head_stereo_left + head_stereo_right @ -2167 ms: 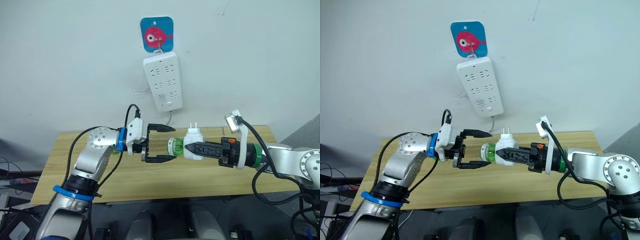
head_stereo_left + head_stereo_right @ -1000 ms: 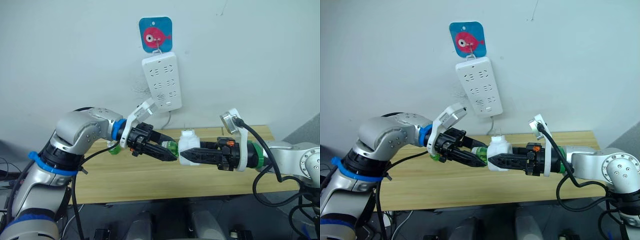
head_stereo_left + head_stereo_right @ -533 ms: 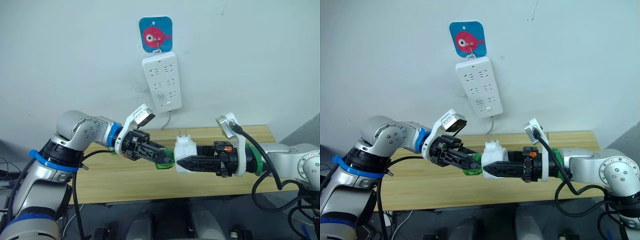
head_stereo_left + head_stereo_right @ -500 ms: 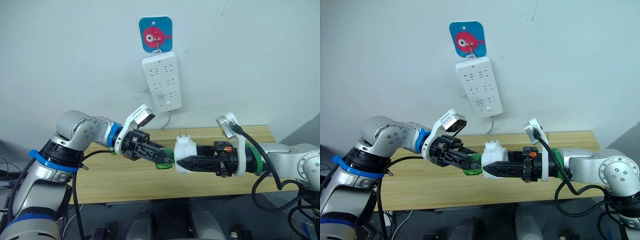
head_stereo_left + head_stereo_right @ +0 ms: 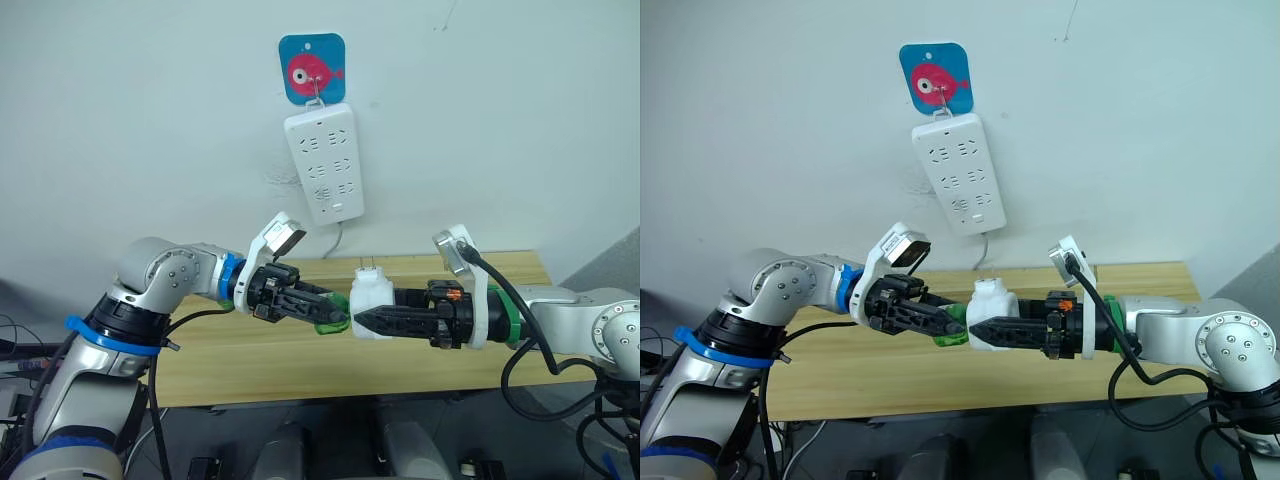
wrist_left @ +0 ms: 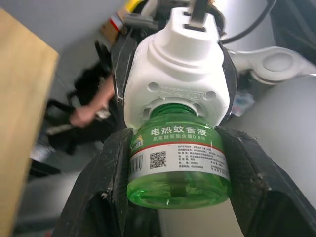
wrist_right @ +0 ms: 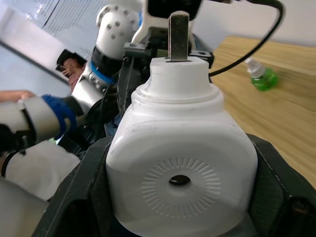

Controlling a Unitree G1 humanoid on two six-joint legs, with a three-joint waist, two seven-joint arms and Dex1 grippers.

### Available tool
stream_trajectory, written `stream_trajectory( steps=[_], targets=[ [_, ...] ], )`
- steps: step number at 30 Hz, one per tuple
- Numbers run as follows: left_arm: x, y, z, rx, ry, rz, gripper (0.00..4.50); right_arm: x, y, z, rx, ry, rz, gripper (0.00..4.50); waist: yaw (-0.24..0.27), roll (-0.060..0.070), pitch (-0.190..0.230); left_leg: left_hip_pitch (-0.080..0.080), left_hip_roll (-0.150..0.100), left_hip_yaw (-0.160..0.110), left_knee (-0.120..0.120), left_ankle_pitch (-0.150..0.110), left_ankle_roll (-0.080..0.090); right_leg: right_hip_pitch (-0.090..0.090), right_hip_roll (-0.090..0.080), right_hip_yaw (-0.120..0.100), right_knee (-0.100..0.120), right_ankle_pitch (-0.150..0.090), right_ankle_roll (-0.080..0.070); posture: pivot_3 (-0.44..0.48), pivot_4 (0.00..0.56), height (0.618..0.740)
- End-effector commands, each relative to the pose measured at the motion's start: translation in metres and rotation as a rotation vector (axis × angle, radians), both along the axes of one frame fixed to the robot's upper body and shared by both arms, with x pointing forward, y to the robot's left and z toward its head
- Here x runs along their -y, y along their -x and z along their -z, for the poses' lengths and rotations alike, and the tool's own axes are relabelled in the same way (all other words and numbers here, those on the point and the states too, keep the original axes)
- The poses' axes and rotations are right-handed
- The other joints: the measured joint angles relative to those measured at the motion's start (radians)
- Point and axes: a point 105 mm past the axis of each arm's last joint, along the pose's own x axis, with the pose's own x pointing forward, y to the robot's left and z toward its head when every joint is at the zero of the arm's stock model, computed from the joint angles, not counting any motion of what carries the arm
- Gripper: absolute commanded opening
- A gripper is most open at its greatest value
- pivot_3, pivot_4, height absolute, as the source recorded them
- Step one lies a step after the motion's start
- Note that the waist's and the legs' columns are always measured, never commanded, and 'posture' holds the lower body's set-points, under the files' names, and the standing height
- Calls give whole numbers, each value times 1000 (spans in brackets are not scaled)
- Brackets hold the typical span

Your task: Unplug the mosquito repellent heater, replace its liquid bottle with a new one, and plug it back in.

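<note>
The mosquito repellent heater [image 5: 372,298], a small white rounded unit, hangs in the air over the table with its two prongs [image 7: 178,37] pointing up. My right gripper [image 5: 358,320] is shut on its sides. A green liquid bottle [image 6: 177,163] sits with its neck in the heater's socket [image 6: 175,106]. On that bottle [image 5: 330,318], from the opposite side, my left gripper [image 5: 335,316] is opening. The black fingers [image 6: 106,192] are at the bottle's sides.
A white power strip [image 5: 325,160] hangs on the wall under a blue fish hook [image 5: 312,68], above and behind the grippers. The wooden table [image 5: 250,350] lies below. Another green bottle [image 7: 261,76] stands on it. A person [image 7: 69,61] is in the background.
My left gripper, open around the bottle 2.2 s ago, has shut on it and is now opening again, and its wrist has rolled. Since half a second ago, bottle and heater have risen slightly and lined up.
</note>
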Motion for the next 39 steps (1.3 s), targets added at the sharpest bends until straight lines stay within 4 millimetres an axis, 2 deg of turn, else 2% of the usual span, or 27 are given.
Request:
stream_trajectory(
  steps=[1, 4, 8, 11, 15, 19, 21, 23, 33, 36, 39],
  targets=[
    [-7, -3, -5, 171, 5, -41, 3612, 10, -8, -7, 18, -8, 68, 3018, -1, 0, 0, 1, 0, 0, 0, 0, 0, 0, 0, 0, 0, 0, 0, -135, 165, 740],
    [-7, -6, -3, 245, 9, -63, 4500, 11, -10, -6, 5, -13, 84, 3018, 3, 0, 0, 0, 0, 0, 0, 0, 0, 0, 0, 0, 0, 0, 0, -133, 166, 740],
    [-10, -13, -2, 324, 20, -119, 4500, 12, -12, -5, -10, -20, 106, 3018, 3, 0, 0, 0, 0, 0, 0, 0, 0, 0, 0, 0, 0, 0, 0, -134, 168, 740],
    [-16, -24, 6, 599, 5, -188, 4500, 15, -16, -5, -23, -28, 137, 3018, 3, 0, 0, 0, 0, 1, 0, 0, 0, 0, 0, 1, -1, 0, 0, -136, 170, 740],
    [-17, -25, 19, 945, 40, -208, 4500, 15, -17, -5, -37, -42, 152, 3018, 5, 0, 0, 0, 0, 1, -1, 0, 0, 0, -1, 1, -1, 0, -1, -134, 171, 740],
    [-12, -25, 25, 1160, 123, -276, 4500, 14, -18, -6, -45, -55, 152, 3018, 14, 0, 0, 0, 0, 1, 0, 0, 0, 1, -2, 1, -3, 1, -2, -131, 171, 740],
    [-7, -30, 21, 1196, 171, -352, 4500, 14, -17, -7, -49, -58, 147, 3018, 22, 0, 0, -1, 0, 2, 0, 0, 0, 1, -2, 1, -3, 1, -2, -131, 171, 740],
    [-2, -30, 17, 1241, 220, -357, 4500, 13, -16, -7, -53, -59, 139, 3018, 26, 0, 0, -1, 0, 2, 1, 0, 0, 1, -2, 1, -3, 1, -2, -130, 171, 740],
    [11, -24, 13, 1315, 298, -239, 4500, 13, -13, -7, -60, -50, 123, 3018, 26, 0, 0, 0, 0, 2, 1, 0, 0, 1, 0, 0, -2, 1, -2, -137, 174, 740],
    [14, -21, 12, 1305, 308, -200, 3952, 13, -13, -7, -60, -49, 125, 3018, 25, 0, 0, 0, 0, 1, 1, 0, 0, 1, 0, -1, -2, 1, -2, -138, 174, 740],
    [15, -19, 15, 1294, 297, -171, 2951, 13, -13, -7, -61, -49, 126, 3018, 25, 0, 0, 0, 0, 1, 1, 0, 0, 1, 1, -1, -2, 1, -2, -138, 175, 740]
  ],
)
